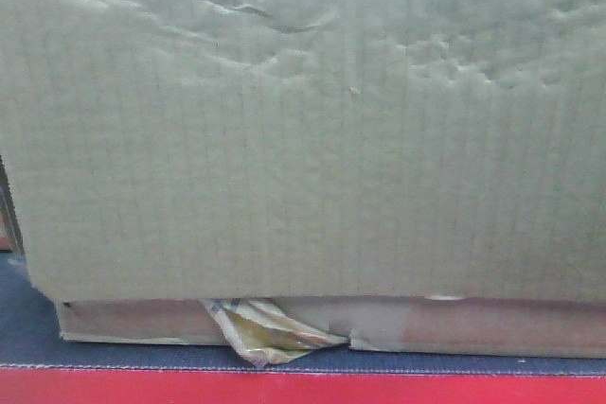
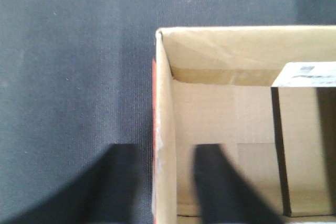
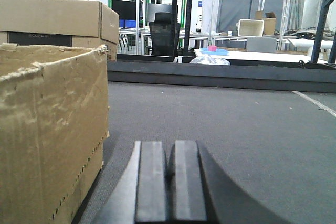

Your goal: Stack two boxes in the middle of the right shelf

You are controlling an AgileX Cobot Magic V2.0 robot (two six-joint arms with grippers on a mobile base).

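Observation:
A wide tan cardboard box [image 1: 303, 130] with a wrinkly face fills the front view; a ragged yellowish tape flap [image 1: 260, 328] hangs at its bottom edge. From above, the left wrist view looks into an open box [image 2: 231, 51]. My left gripper [image 2: 167, 182] is open and straddles the box's left wall, one finger outside and one inside, with small gaps on both sides. My right gripper [image 3: 170, 166] is shut on nothing and lies low over the tabletop, just right of an open box [image 3: 52, 129]. A second box [image 3: 52, 19] stands behind that one. The shelf is out of view.
The boxes rest on a dark grey tabletop [image 2: 68, 77] with a red front edge [image 1: 284, 387]. A raised dark rim [image 3: 220, 72] closes the table's far side. Beyond it are metal frames, an office chair [image 3: 161, 32] and other tables. A white label [image 2: 307, 74] lies inside the box.

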